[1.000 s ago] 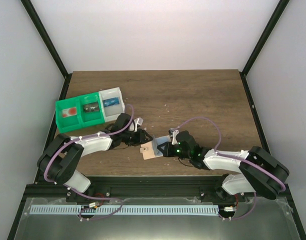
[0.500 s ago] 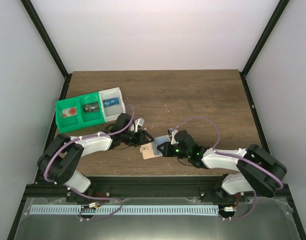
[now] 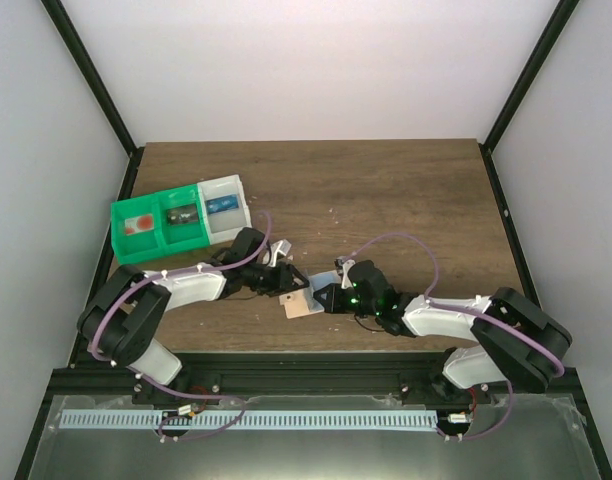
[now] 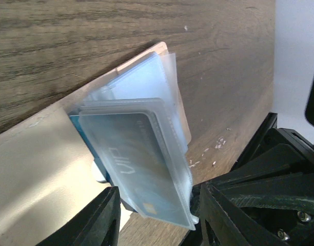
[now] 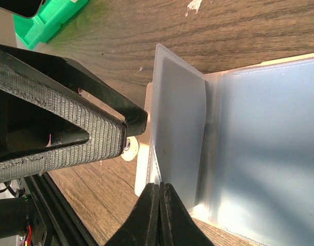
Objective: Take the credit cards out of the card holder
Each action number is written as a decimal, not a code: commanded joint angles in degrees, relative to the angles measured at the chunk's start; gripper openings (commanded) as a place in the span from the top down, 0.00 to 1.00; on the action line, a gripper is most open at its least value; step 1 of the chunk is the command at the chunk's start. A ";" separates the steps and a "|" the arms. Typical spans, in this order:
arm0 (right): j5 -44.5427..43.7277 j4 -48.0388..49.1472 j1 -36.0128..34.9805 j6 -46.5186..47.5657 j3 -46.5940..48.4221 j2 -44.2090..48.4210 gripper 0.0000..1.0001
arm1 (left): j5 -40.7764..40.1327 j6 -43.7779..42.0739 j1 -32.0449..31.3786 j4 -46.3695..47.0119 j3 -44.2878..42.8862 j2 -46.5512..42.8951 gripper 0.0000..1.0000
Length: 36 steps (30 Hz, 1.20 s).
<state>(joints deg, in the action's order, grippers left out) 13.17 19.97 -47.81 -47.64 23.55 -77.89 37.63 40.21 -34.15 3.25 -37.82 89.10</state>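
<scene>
Legible markings: one item, in the left wrist view.

1. The credit card [image 4: 139, 169] sits in the foremost clear pocket [image 4: 172, 154] of the card holder [image 4: 34, 174]. It bears white lettering near its middle, seen through the plastic. The lettering appears to read "VIP"; the reading is not certain.
2. On the same card, a small pale chip emblem [image 4: 149, 207] stands toward the end farthest from the card holder's tan cover.
3. Contents of the green bins [image 3: 156, 228] and the white bin [image 3: 226, 205], beyond the card holder: any markings are too small to read.

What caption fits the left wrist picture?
Left end effector straddling a blue card in its clear sleeve, fanned from the tan holder on a wood table.
</scene>
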 commanded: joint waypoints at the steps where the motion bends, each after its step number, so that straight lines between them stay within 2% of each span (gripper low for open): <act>1: -0.01 -0.50 0.09 -0.25 1.37 -0.52 0.99 | 2.96 -0.23 0.14 2.62 0.10 1.56 0.55; 10: -0.19 -0.28 0.09 -0.76 1.27 -0.18 1.00 | 3.03 0.90 0.21 3.87 0.47 3.80 0.56; 20: -0.72 0.39 0.09 -1.11 -1.10 0.96 1.00 | -5.43 -3.09 0.14 -5.52 -0.20 1.95 0.57; 24: -1.37 -0.31 0.09 -0.57 -1.06 1.65 0.99 | -6.31 -3.02 0.16 -6.90 -0.01 0.93 0.57; 29: -0.03 0.49 0.09 -0.09 -0.48 1.02 1.00 | -2.62 -0.49 0.18 -3.28 0.64 -1.33 0.56; 36: 1.93 1.03 0.10 0.35 0.80 0.00 1.00 | 2.81 3.43 0.15 4.62 2.59 -1.55 0.46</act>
<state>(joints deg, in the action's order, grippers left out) 13.98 20.23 -47.81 -48.45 23.11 -77.32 37.08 41.69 -34.11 3.11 -36.38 87.39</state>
